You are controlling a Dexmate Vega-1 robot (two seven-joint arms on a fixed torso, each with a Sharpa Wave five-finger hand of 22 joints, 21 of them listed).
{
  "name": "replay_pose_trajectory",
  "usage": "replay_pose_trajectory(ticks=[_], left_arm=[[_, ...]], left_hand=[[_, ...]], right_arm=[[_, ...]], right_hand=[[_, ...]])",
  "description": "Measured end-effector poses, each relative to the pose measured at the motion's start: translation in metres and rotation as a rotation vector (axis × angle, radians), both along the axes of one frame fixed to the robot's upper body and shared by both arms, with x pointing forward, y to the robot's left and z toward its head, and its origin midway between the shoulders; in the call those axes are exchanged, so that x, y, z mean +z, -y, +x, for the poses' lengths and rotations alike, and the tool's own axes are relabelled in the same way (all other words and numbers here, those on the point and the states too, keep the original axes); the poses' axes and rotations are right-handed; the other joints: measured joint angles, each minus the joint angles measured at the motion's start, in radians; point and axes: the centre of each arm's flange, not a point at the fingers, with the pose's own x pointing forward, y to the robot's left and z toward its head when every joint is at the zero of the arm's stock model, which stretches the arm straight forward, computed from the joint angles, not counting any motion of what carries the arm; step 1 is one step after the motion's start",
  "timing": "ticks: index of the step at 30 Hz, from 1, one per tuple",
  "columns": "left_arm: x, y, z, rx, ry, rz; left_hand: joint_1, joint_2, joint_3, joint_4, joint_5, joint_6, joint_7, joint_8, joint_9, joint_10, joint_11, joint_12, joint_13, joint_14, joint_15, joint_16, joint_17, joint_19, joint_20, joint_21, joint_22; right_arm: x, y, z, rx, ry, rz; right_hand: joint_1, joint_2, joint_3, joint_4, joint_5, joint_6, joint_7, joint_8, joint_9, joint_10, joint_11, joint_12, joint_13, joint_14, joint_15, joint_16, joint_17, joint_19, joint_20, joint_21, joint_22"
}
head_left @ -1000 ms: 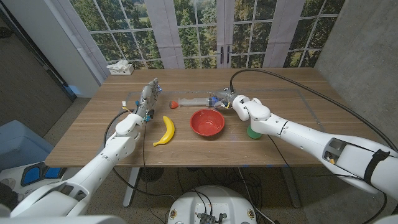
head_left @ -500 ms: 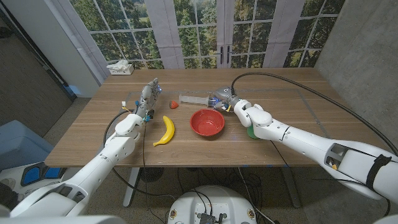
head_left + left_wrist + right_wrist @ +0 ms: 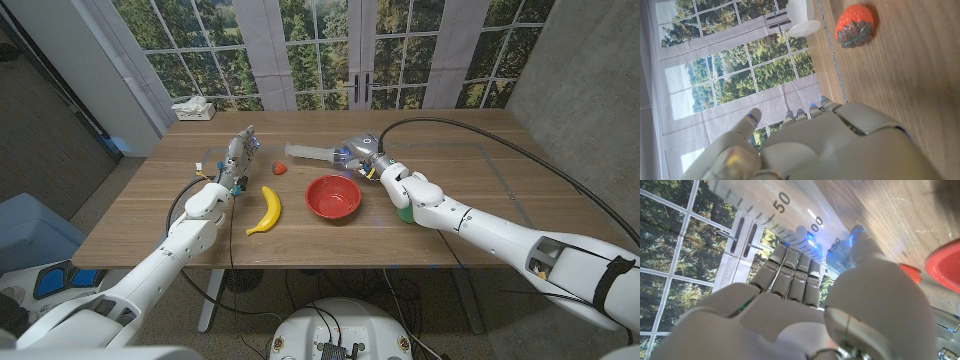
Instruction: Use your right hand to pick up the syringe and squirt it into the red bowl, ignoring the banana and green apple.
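Working left to right across the wooden table [image 3: 150, 215]: your left hand [image 3: 238, 153] waits near the left side, nothing in it, and the left wrist view shows its fingers [image 3: 790, 117] straight and side by side, so call it idle and unclenched. Next, a banana [image 3: 267, 209] lies toward the front edge, and behind it a small red strawberry [image 3: 280, 167] sits just beside the syringe's tip end. The syringe [image 3: 310, 153] comes next, a clear barrel with its long axis running roughly left to right, held up off the table; your right hand [image 3: 362, 153] is clamped round its right end, and the right wrist view shows the fingers [image 3: 790, 275] wrapped against the graduated barrel. The red bowl [image 3: 333, 196] sits just in front of the hand and syringe, toward you, nearer your right arm than your left. The green apple [image 3: 404, 212] is mostly hidden behind your right forearm, just right of the bowl. By my judgement the coming move is to lift the syringe higher, its tip going up and away from the bowl; the room between barrel and bowl looks open, with the strawberry the nearest thing to the tip and the apple close under your forearm.
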Motion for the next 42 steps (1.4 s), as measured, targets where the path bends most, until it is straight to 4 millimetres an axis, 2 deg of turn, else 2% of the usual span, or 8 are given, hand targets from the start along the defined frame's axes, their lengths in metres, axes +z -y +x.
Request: replay_pose_trajectory(ticks=[11, 13, 20, 21, 27, 35, 42], left_arm=[[0.004, 0.0, -0.003, 0.006, 0.011, 0.012], [0.004, 0.0, -0.004, 0.008, 0.012, 0.014], [0.007, 0.001, -0.006, 0.011, 0.021, 0.022], [0.008, 0.001, -0.006, 0.015, 0.022, 0.025], [0.01, 0.0, -0.008, 0.021, 0.03, 0.034], [0.015, -0.001, -0.011, 0.03, 0.043, 0.049], [0.021, -0.003, -0.015, 0.05, 0.062, 0.075]], left_hand=[[0.0, 0.0, 0.002, -0.006, 0.0, 0.0, 0.0, 0.0, 0.0, 0.0, 0.0, 0.0, 0.0, 0.0, 0.0, 0.0, -0.001, 0.0, 0.0, 0.0, 0.0], [0.0, 0.0, 0.002, -0.006, 0.0, 0.0, 0.0, 0.0, 0.0, 0.0, 0.0, 0.0, 0.0, 0.0, 0.0, 0.0, -0.001, 0.0, 0.0, 0.0, 0.0], [0.0, 0.0, -0.001, -0.009, 0.0, 0.0, 0.0, 0.0, 0.0, 0.0, 0.0, 0.0, 0.0, 0.0, 0.0, 0.0, -0.001, 0.0, 0.0, 0.0, 0.0], [0.0, 0.0, 0.001, -0.013, 0.0, 0.0, 0.0, 0.0, 0.0, 0.0, 0.0, 0.0, 0.0, 0.0, 0.0, 0.0, -0.001, 0.0, 0.0, 0.0, 0.0], [0.007, 0.001, 0.002, -0.014, 0.0, 0.0, 0.0, 0.0, 0.0, 0.0, 0.0, 0.0, 0.0, 0.0, 0.0, -0.001, -0.001, 0.002, 0.002, 0.0, 0.0], [0.007, 0.001, 0.003, -0.021, 0.0, 0.0, 0.0, 0.0, 0.0, 0.0, 0.0, 0.0, 0.0, 0.0, 0.0, -0.004, -0.006, 0.005, 0.005, 0.0, 0.0], [0.012, 0.007, 0.002, -0.028, -0.004, 0.0, 0.0, 0.0, 0.0, 0.0, 0.0, 0.0, 0.0, 0.0, 0.0, -0.004, -0.006, 0.005, 0.005, 0.0, 0.0]], right_arm=[[0.001, 0.006, -0.005, 0.038, 0.049, 0.084], [0.001, 0.007, -0.006, 0.043, 0.056, 0.101], [0.001, 0.009, -0.009, 0.063, 0.075, 0.145], [0.001, 0.009, -0.01, 0.068, 0.077, 0.156], [0.001, 0.011, -0.013, 0.093, 0.091, 0.205], [0.002, 0.01, -0.018, 0.132, 0.103, 0.271], [0.001, 0.01, -0.02, 0.173, 0.098, 0.344]], right_hand=[[0.0, 0.0, -0.028, 0.026, 0.011, 0.0, 0.0, -0.002, -0.008, 0.007, 0.007, -0.011, -0.013, 0.016, -0.006, -0.061, -0.021, 0.003, 0.003, 0.032, 0.005], [0.0, 0.0, -0.032, 0.023, 0.011, 0.007, -0.003, -0.004, -0.009, 0.014, 0.0, -0.014, -0.017, 0.018, -0.007, -0.065, -0.025, 0.0, 0.0, 0.033, 0.005], [0.007, -0.007, -0.048, 0.024, 0.011, 0.009, -0.001, -0.005, -0.009, 0.022, 0.008, -0.02, -0.022, 0.018, -0.007, -0.087, -0.025, -0.008, 0.0, 0.047, 0.009], [0.007, -0.007, -0.049, 0.022, 0.011, 0.022, -0.003, -0.01, -0.009, 0.036, 0.0, -0.021, -0.023, 0.018, -0.007, -0.09, -0.025, -0.01, -0.002, 0.049, 0.009], [0.007, -0.007, -0.063, 0.03, 0.019, 0.025, -0.007, -0.012, -0.008, 0.036, 0.0, -0.025, -0.024, 0.006, -0.003, -0.112, -0.03, -0.028, 0.002, 0.055, 0.009], [0.009, -0.007, -0.083, 0.039, 0.026, 0.025, -0.007, -0.026, -0.008, 0.036, 0.0, -0.029, -0.015, -0.005, 0.0, -0.138, -0.039, -0.04, 0.004, 0.068, 0.014], [0.009, -0.006, -0.089, 0.046, 0.034, 0.025, -0.007, -0.032, -0.008, 0.036, 0.0, -0.036, -0.014, -0.01, 0.002, -0.154, -0.044, -0.053, 0.005, 0.074, 0.014]])
